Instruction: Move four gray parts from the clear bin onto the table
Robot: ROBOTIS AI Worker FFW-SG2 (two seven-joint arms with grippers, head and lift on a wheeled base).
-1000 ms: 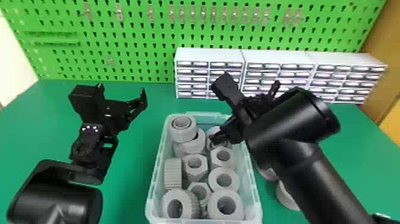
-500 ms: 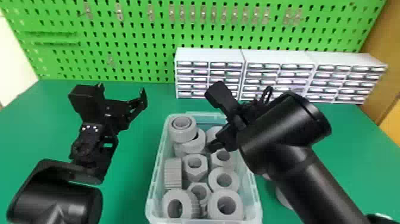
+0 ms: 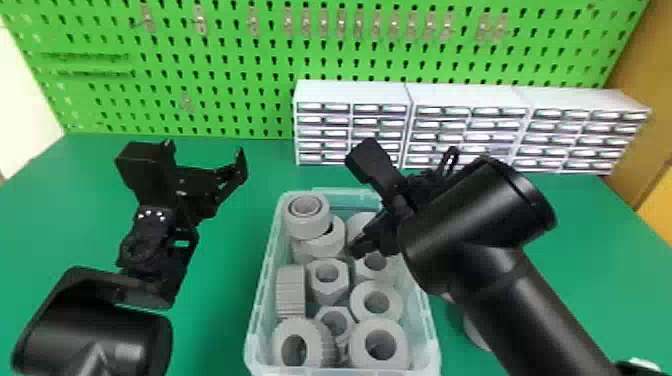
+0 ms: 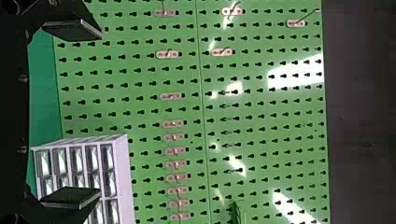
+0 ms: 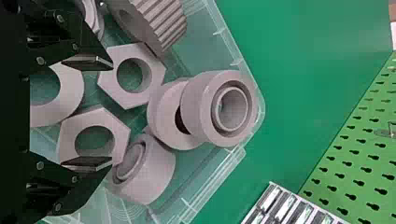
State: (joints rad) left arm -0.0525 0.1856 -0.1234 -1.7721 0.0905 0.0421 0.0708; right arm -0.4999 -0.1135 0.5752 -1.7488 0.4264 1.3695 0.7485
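Note:
My right gripper [image 3: 357,247] is over the far right part of the clear bin [image 3: 265,265], which holds several gray parts: rings, hex nuts and ribbed pieces. In the right wrist view my right gripper [image 5: 88,114] stands open above a hex nut [image 5: 93,135], nothing clasped between its fingers. One ring [image 5: 219,107] leans on another near the bin's corner. My left gripper [image 3: 207,152] is parked over the table left of the bin; in the left wrist view this gripper [image 4: 72,114] is open, facing the pegboard.
White drawer cabinets [image 3: 350,92] stand behind the bin, against the green pegboard [image 3: 225,65]. A gray part [image 3: 475,332] lies on the green table [image 3: 225,310] right of the bin, partly behind my right arm.
My right arm has shifted left and slightly nearer over the bin, covering more of the part on the table. The left arm has kept still.

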